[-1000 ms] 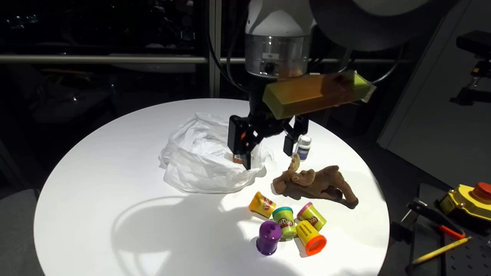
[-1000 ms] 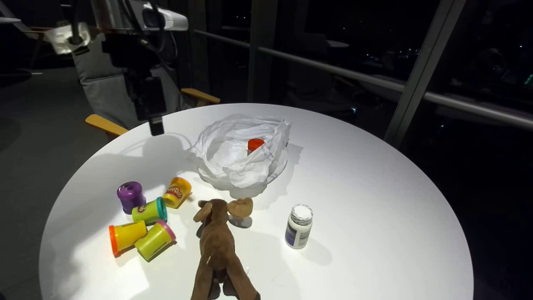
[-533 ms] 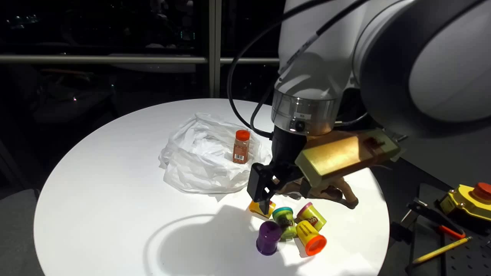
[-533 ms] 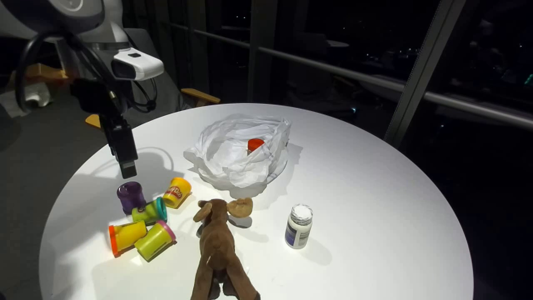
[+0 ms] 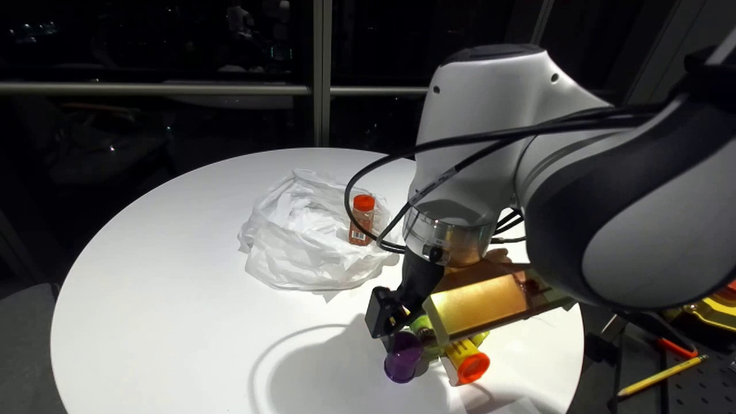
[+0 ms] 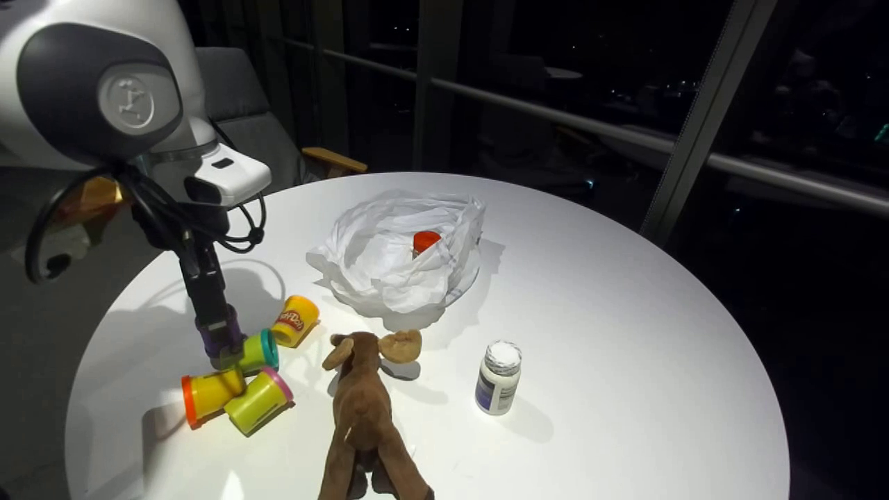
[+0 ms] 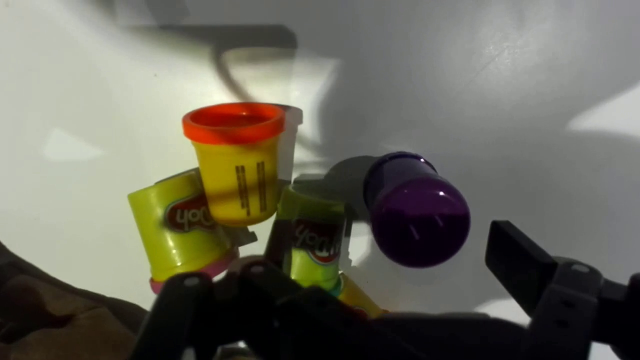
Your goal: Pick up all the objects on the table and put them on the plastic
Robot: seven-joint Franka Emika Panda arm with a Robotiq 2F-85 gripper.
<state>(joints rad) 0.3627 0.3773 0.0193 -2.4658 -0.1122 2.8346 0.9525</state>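
Note:
A purple container (image 7: 420,220) stands upright on the white table. My gripper (image 7: 392,237) is open and low, with its fingers on either side of this container; in an exterior view the purple container (image 6: 221,337) is partly behind a finger. Beside it lie a green tub with teal lid (image 6: 257,353), a yellow tub with orange lid (image 7: 237,170), a yellow-green tub with pink lid (image 6: 258,403) and an orange-yellow tub (image 6: 296,321). A brown plush moose (image 6: 364,403) and a white bottle (image 6: 499,382) are nearby. The white plastic bag (image 5: 305,259) holds a red-capped bottle (image 5: 361,221).
The green tub's end is close to the purple container. The round table's edge (image 5: 75,287) curves around everything. Beside the table, a yellow pencil (image 5: 661,376) lies on a dark surface. A grey chair (image 6: 243,118) stands behind the table.
My open gripper has come down from above, near the bag, to the purple container. The red-capped bottle in the bag is now uncovered to view. The table objects have not moved.

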